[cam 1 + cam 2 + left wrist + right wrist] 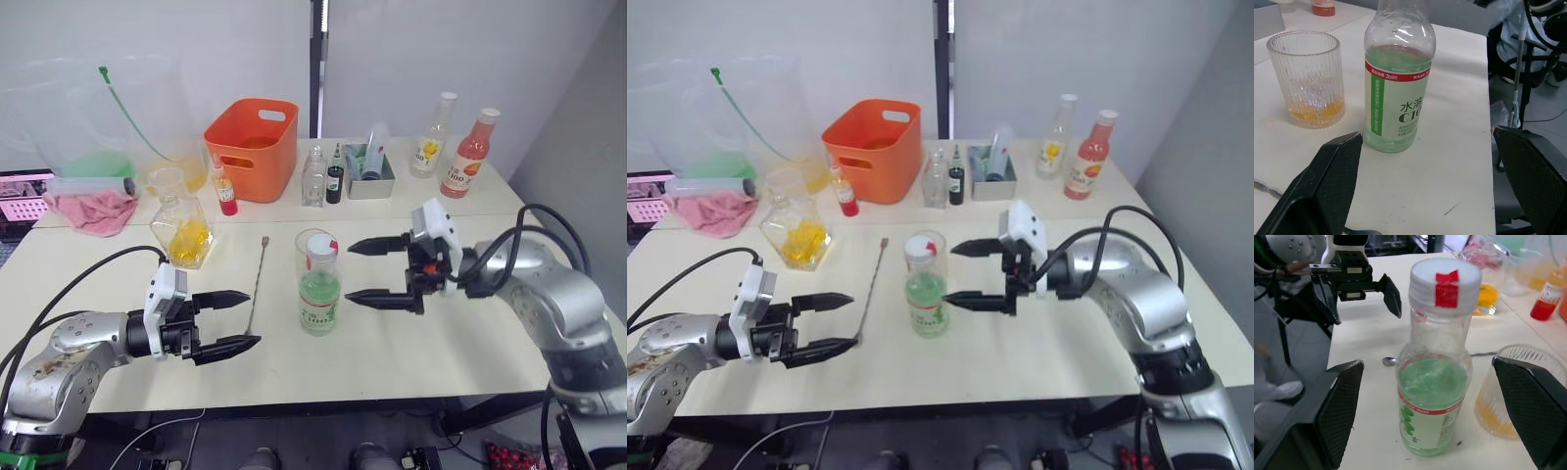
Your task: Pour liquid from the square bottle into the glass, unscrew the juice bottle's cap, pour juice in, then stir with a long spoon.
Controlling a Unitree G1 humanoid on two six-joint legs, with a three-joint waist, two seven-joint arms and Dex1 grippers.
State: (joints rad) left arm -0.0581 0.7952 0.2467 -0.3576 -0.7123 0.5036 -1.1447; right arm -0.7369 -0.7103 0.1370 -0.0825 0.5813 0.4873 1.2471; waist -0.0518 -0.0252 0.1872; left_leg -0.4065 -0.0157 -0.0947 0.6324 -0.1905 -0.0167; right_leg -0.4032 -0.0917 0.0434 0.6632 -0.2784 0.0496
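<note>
Hands, left (235, 319) and right (370, 271), gape either side of capped juice bottle (319, 289).

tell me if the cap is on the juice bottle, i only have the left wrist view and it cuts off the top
observer: yes, the white cap sits on the juice bottle, with a red sticker across it.
operator: where's the right gripper
observer: the right gripper is on the bottle's right side with its jaws open, close to the bottle but not touching it.
operator: and the square bottle
observer: the square bottle is on the left part of the table, farther back than the left gripper, with yellow liquid inside.
</note>
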